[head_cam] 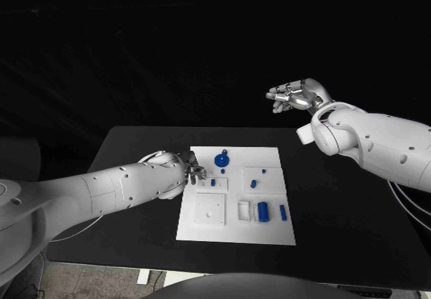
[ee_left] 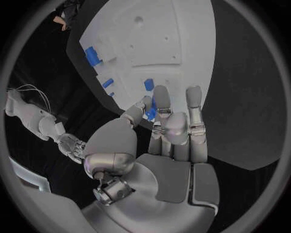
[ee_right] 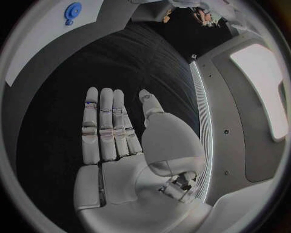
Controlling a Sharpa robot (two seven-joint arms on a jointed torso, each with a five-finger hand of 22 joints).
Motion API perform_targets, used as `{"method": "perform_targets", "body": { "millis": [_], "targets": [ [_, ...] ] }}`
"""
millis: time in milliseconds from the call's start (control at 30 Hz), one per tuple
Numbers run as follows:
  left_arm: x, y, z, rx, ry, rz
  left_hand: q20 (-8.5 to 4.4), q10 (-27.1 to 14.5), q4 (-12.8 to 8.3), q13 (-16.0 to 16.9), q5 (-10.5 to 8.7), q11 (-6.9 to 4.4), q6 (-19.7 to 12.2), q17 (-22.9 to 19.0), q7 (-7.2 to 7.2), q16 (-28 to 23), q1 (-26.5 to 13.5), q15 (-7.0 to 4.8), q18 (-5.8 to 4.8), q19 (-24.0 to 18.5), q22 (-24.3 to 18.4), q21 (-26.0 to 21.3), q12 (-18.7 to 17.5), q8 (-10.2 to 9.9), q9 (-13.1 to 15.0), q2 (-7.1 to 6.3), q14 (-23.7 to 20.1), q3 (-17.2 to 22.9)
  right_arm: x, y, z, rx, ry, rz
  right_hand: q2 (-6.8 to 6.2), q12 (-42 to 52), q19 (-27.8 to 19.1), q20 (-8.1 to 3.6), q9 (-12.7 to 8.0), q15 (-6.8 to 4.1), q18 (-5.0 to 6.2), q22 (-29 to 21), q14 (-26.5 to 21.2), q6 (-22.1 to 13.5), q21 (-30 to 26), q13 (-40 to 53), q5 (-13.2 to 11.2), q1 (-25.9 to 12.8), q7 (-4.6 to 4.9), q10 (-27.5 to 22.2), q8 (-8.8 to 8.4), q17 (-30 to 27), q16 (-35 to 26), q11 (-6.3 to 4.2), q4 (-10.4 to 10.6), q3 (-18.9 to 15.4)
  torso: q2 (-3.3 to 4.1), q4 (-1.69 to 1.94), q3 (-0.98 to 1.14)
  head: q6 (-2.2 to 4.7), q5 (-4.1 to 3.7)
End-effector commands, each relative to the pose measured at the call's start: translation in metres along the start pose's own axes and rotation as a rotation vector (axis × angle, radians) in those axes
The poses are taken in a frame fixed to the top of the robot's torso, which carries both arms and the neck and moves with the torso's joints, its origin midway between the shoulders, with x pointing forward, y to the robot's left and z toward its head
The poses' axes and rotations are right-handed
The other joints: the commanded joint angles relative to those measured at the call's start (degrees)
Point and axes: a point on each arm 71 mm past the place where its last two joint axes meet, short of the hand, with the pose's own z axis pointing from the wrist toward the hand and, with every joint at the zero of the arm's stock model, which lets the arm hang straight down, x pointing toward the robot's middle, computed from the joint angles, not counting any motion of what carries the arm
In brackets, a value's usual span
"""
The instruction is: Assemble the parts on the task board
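Observation:
The white task board lies in the middle of the black table. On it are a round blue part, several small blue parts such as one near the middle, and a larger blue block toward the near right. My left hand hovers at the board's left edge with fingers closed, most likely on something. In the left wrist view its fingertips partly hide a blue part. My right hand is raised beyond the table's far edge, palm flat and empty.
A square recess and a narrow white slot sit in the board's near half. Bare black tabletop surrounds the board. The right wrist view catches the board's corner and the round blue part.

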Motion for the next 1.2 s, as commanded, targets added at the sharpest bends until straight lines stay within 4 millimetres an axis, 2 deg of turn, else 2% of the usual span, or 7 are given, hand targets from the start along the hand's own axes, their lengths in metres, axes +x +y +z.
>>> {"method": "perform_targets", "body": {
  "millis": [33, 533, 867, 1200],
  "targets": [
    [0.001, -0.003, 0.001, 0.025, -0.013, 0.019, 0.36, 2.46, 0.79, -0.04, 0.18, -0.37, 6.14, -0.05, -4.40, 0.09, 0.80, 0.08, 0.52, 0.01, 1.09, 0.27, 0.24, 0.19, 0.09, 0.22, -0.01, 2.66, 0.003, 0.002, 0.000, -0.010, 0.023, 0.002, 0.43, 0.03, 0.29, 0.10, 0.02, -0.40, -0.61, -0.05, -0.07, 0.29, 0.16, -0.05, 0.16, 0.07, 0.01, 0.25, -0.16, 0.07, 0.20, -0.31, -0.19, 0.06, -0.04, -0.03, 0.05, -0.29, -0.18],
    [0.008, -0.001, 0.007, 0.009, 0.029, 0.044, 0.41, 2.44, 0.81, -0.08, 0.20, -0.33, 6.01, -0.52, -4.35, -0.05, 1.01, 0.11, 0.59, -0.20, 1.06, 0.46, 0.08, 0.19, 0.08, 0.25, -0.10, 2.54, 0.004, 0.003, -0.001, -0.013, 0.028, 0.001, 0.32, -0.02, 0.29, 0.09, 0.02, -0.39, -0.62, -0.08, -0.11, 0.29, 0.17, -0.09, 0.42, -0.05, 0.02, 0.26, -0.15, 0.05, 0.20, -0.31, -0.33, 0.45, -0.03, 0.09, 0.06, -1.14, -0.77],
    [0.012, 0.003, 0.010, -0.008, 0.051, 0.057, 0.37, 2.44, 0.82, -0.02, 0.19, -0.35, 6.01, -0.42, -4.34, 0.07, 1.11, 0.14, 0.53, -0.26, 1.04, 0.54, 0.11, 0.18, 0.03, 0.29, -0.06, 2.49, 0.005, 0.004, -0.001, -0.015, 0.031, 0.002, 0.30, -0.06, 0.25, 0.11, 0.02, -0.39, -0.63, -0.10, -0.14, 0.26, 0.15, -0.11, 0.54, -0.13, 0.03, 0.23, -0.16, 0.03, 0.20, -0.31, -0.40, 0.69, 0.01, -0.01, 0.02, -1.60, -1.02],
    [0.017, 0.006, 0.012, -0.012, 0.054, 0.067, 0.37, 2.44, 0.82, -0.02, 0.19, -0.35, 6.01, -0.42, -4.34, 0.07, 1.11, 0.14, 0.53, -0.26, 1.04, 0.54, 0.11, 0.18, 0.03, 0.29, -0.06, 2.49, 0.006, 0.005, -0.001, -0.017, 0.035, 0.003, 0.24, -0.05, 0.25, 0.10, 0.02, -0.40, -0.63, -0.11, -0.13, 0.25, 0.16, -0.11, 0.66, -0.26, 0.03, 0.25, -0.17, 0.02, 0.22, -0.32, -0.46, 0.95, -0.05, 0.03, 0.02, -1.72, -1.12]
  ]
}}
